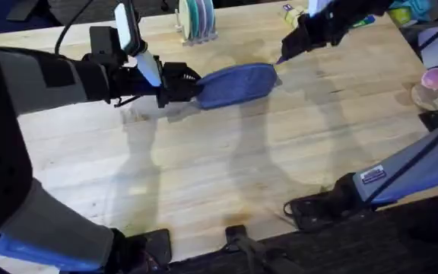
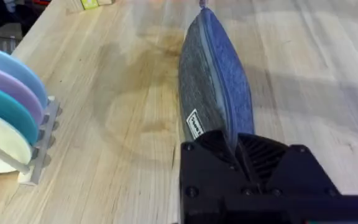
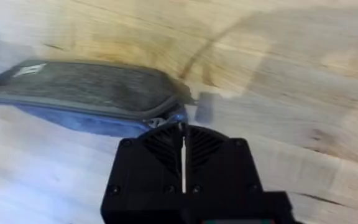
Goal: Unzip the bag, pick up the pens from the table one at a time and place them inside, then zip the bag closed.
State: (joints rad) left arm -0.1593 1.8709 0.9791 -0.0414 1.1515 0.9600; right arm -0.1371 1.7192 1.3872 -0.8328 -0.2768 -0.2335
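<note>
The left tool (image 1: 190, 84) is seen left of centre in the upper half of the overhead frame, clamped on the near end of the bag (image 1: 238, 82); in the left wrist view the fabric is pinched between the closed black fingers. The bag lies on the tabletop (image 1: 226, 167) at upper centre, its zipper line running along its length and apparently shut. At its far end, the right tool (image 1: 282, 55) is shown with its fingers pressed together at the zipper end, where the small pull tab (image 3: 204, 107) sits just beside them; whether the tab is actually caught cannot be told.

A slip is judged the main risk: if the tab is missed or only nipped, the pull would drag the whole bag, or the fabric could be tugged out of the left grip. The plate rack (image 1: 196, 19) stands close behind the bag at the top edge and could be knocked. Ample bare tabletop is left open below the bag.
</note>
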